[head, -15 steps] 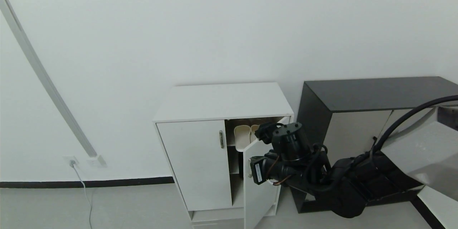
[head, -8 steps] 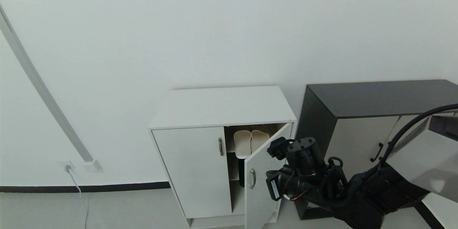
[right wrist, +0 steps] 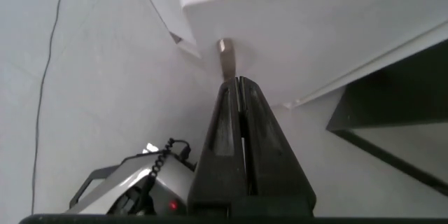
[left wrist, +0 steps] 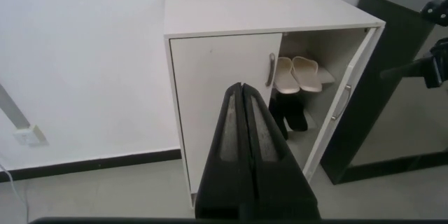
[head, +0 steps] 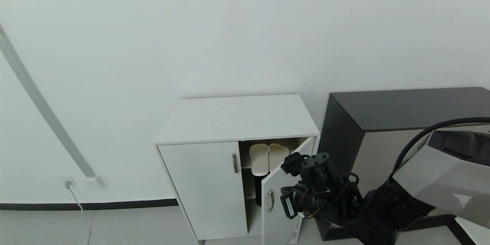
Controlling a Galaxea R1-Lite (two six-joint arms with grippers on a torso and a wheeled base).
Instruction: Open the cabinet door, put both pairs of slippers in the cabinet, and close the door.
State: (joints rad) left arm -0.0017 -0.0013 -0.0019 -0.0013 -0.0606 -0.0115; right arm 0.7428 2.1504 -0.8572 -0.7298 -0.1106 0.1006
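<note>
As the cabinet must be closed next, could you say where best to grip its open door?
Grip the vertical metal handle near the free edge of the door, coming at its outer face and pinching it from both sides. The panel itself is flat and offers no hold.

A white two-door cabinet (head: 237, 116) stands on the floor against the wall. Its left door (head: 204, 187) is shut; its right door (head: 272, 222) hangs partly open, metal handle (head: 270, 200) facing outward. Inside, a beige pair of slippers (head: 268, 156) lies side by side on the upper shelf — a dark pair (left wrist: 290, 112) sits on the shelf below
</note>
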